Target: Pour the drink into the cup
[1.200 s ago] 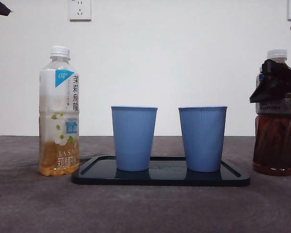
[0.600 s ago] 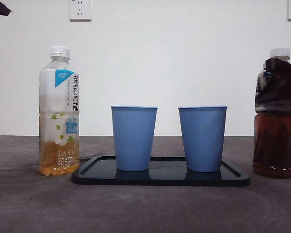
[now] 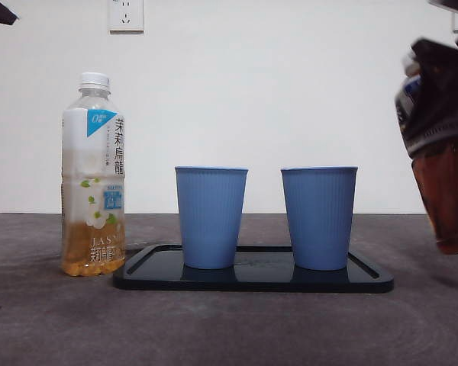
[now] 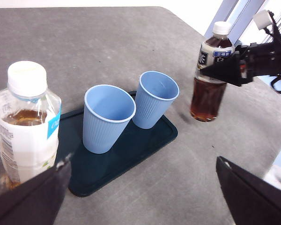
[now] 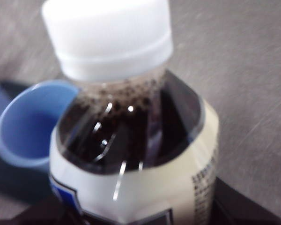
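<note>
While lifted, smooth dark-tea bottle (image 3: 443, 175) tilts | right end effector (image 4: 234, 68) apparently clamped | ribbed cups (image 3: 319, 217)

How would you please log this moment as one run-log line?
right gripper: shut on dark tea bottle, lifted, tilted, cap on | left gripper: open, waiting by jasmine tea bottle | blue cups: upright on black tray

Right claw (image 3: 443, 114) high at the front view's right edge, big and dark, clamped round the label band of the dark tea bottle (image 3: 446, 191), carried clear of the desk (image 3: 229, 328) and tilted. Same claw seen from the left wrist view, reaching in sideways. Left claw (image 4: 140, 197) up and waiting, jaws spread wide, gripping nothing.
</note>
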